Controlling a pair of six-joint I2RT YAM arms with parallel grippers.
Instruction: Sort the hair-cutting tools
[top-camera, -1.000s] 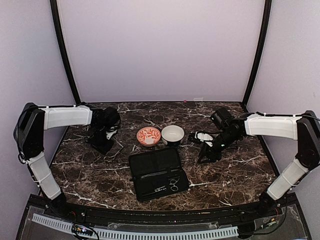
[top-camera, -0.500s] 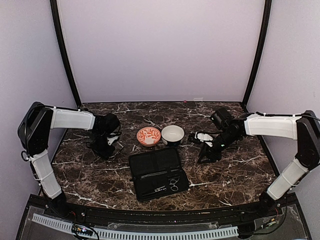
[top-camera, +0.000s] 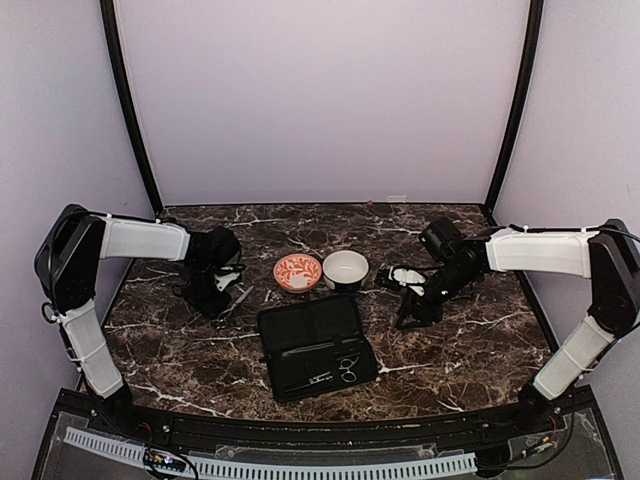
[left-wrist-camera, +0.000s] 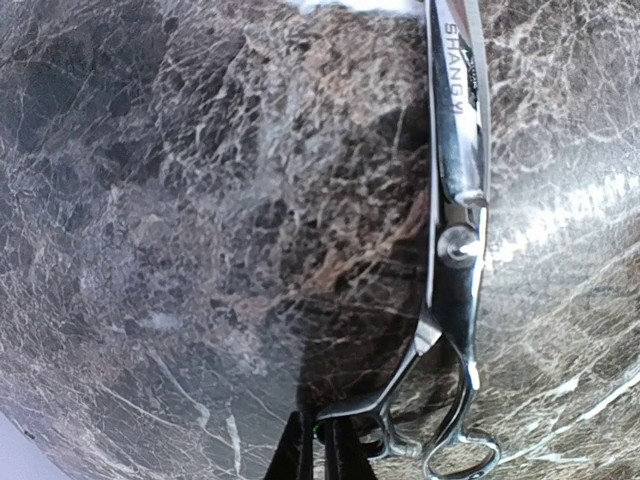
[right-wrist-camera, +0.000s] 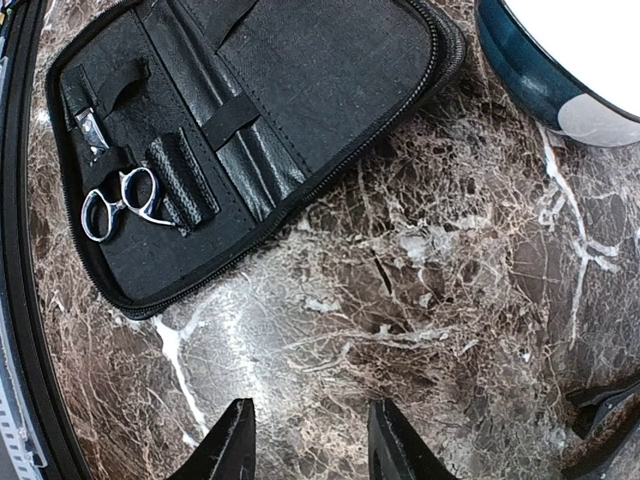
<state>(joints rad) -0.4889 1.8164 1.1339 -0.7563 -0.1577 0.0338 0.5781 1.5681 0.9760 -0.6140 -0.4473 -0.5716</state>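
A pair of silvery scissors (left-wrist-camera: 455, 230) lies along the marble, ring handles toward my left gripper (left-wrist-camera: 322, 425). Its fingers (left-wrist-camera: 298, 450) are pressed together on the tip of one handle arm. In the top view this gripper (top-camera: 213, 297) is low at the table's left, with the scissors (top-camera: 236, 295) just right of it. The open black case (top-camera: 315, 345) holds a second pair of scissors (right-wrist-camera: 120, 200), dark comb-like sticks (right-wrist-camera: 180, 175) under straps, and a small metal tool (right-wrist-camera: 90, 125). My right gripper (right-wrist-camera: 310, 425) is open and empty over bare marble right of the case (right-wrist-camera: 250, 110).
An orange-patterned bowl (top-camera: 297, 271) and a white bowl (top-camera: 345, 268) stand side by side behind the case; the white bowl's rim (right-wrist-camera: 560, 70) shows in the right wrist view. Black clips (right-wrist-camera: 605, 400) lie on the marble near my right gripper.
My left gripper has sunk lower toward the table and shifted slightly right by the scissors. The right arm has not moved.
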